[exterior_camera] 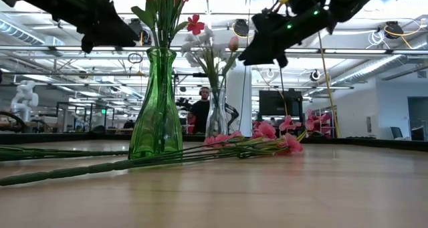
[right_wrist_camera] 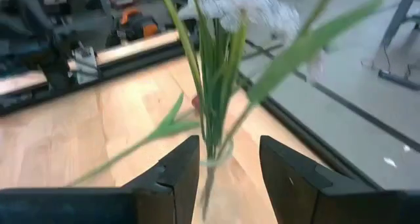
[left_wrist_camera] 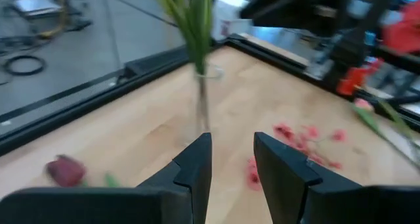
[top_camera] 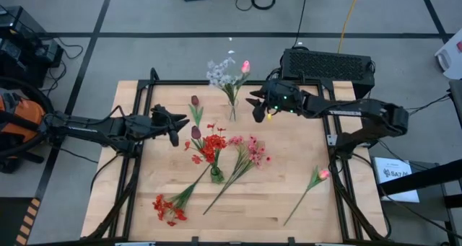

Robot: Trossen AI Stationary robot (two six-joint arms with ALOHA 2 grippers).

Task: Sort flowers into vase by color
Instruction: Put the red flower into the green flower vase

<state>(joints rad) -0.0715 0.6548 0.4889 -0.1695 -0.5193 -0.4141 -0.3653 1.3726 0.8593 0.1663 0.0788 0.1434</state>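
Wooden worktop (top_camera: 289,174) carries loose flowers (top_camera: 244,158), others standing in a green vase (exterior_camera: 155,107) and a clear vase (top_camera: 232,110). Right pincer (top_camera: 257,105) hangs released beside the clear vase; left pincer (top_camera: 173,125) waits, released. Stems look light, springy; grasp mid-stem. Clear vase's glass barely shows.
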